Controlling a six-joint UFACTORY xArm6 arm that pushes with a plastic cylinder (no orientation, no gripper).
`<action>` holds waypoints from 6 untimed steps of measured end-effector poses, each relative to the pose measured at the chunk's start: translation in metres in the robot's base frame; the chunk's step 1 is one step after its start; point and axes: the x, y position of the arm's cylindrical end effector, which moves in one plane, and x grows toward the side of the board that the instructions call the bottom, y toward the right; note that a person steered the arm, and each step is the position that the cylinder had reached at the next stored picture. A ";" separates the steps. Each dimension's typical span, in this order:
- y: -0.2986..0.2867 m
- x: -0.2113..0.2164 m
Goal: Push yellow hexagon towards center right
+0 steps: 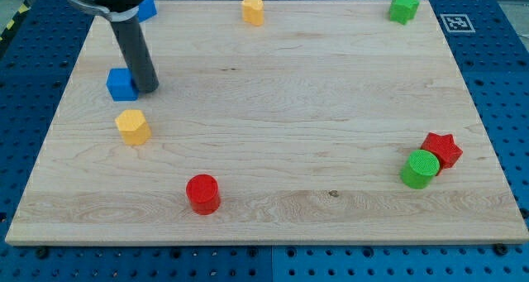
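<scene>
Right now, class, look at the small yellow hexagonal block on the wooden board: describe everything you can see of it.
The yellow hexagonal block is a short, matte prism that looks like plastic, with a flat six-sided top and slightly darker side faces. It sits flat and upright on the pale wooden board, near the view's left edge, about midway down. Nothing touches it: the blue cube lies apart just above it, and my tip rests beside that cube, above and slightly right of the hexagon.
</scene>
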 end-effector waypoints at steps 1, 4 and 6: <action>-0.003 0.000; 0.011 0.000; 0.040 0.009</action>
